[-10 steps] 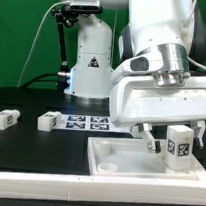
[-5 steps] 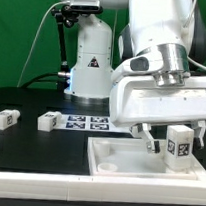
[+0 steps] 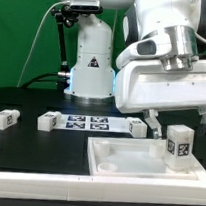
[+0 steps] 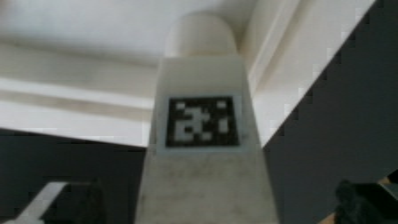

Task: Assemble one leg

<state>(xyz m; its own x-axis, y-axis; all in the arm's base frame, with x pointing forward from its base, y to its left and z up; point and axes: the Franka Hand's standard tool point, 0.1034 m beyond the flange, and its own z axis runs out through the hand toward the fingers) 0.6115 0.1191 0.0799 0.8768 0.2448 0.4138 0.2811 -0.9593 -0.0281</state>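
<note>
Lost most of the white robot arm (image 3: 166, 36) past the top and the exterior view's right edge, along with part of the finger on that side. Could not read the pattern on any tag from the exterior view. Got from the wrist view only a blurred close-up of the leg (image 4: 201, 120), a small white stubby plastic block with a black-and-white square tag. Saw one tagged face filling the middle, with the top end cut off. Caught a pale finger (image 4: 45, 200) in one lower corner and a dark fingertip (image 4: 368, 193) in the other, both mostly out of frame. Could not tell there where the block met the surface under it.

Found the two-finger gripper (image 3: 177, 125) spread wide, gripping nothing and touching nothing. Made out a clear gap between the leg and the finger on either side of it.

Placed the leg (image 3: 179, 147) upright directly beneath the gripper, with its top roughly level with the fingertips. Saw it standing on the floor of the large white square tray-like panel with a raised rim (image 3: 106, 171). Spotted the thin flat white marker board (image 3: 90, 121) on the black table (image 3: 41, 161), behind the panel and toward the exterior view's left of the gripper. Noted a second small white tagged block (image 3: 50, 119) just beside that board. Noted a third small white tagged block (image 3: 4, 118) farther to that side, well apart from the gripper.
</note>
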